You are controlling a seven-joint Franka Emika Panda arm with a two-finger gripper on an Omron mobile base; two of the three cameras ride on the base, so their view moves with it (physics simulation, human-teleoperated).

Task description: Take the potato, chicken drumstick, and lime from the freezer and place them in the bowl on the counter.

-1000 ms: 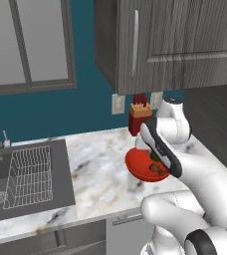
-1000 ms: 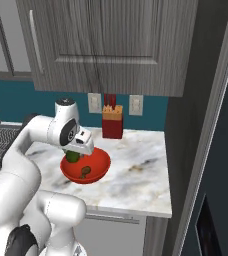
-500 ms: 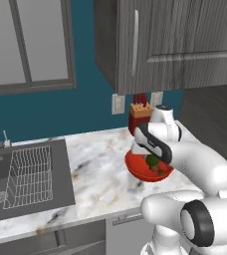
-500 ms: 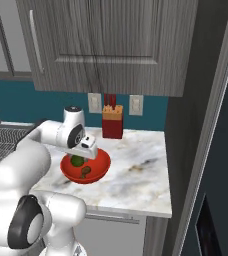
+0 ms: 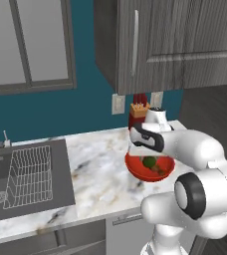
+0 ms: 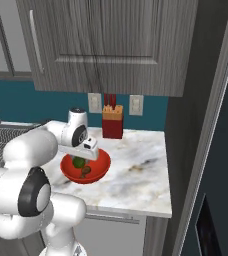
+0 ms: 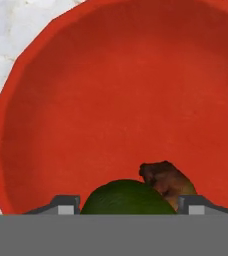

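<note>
The glossy red bowl stands on the marbled counter. My gripper reaches down into it, its fingers closed on either side of the dark green lime. The reddish-brown chicken drumstick lies on the bowl's floor just beside the lime. The potato is hidden. The dark freezer rises at the counter's right end.
A red knife block stands against the teal wall behind the bowl. A sink with a wire rack is set in the counter to the left. Dark wall cabinets hang above.
The arm's elbow has swung higher and nearer the cameras. The hand has stayed over the bowl with the lime between its fingers.
</note>
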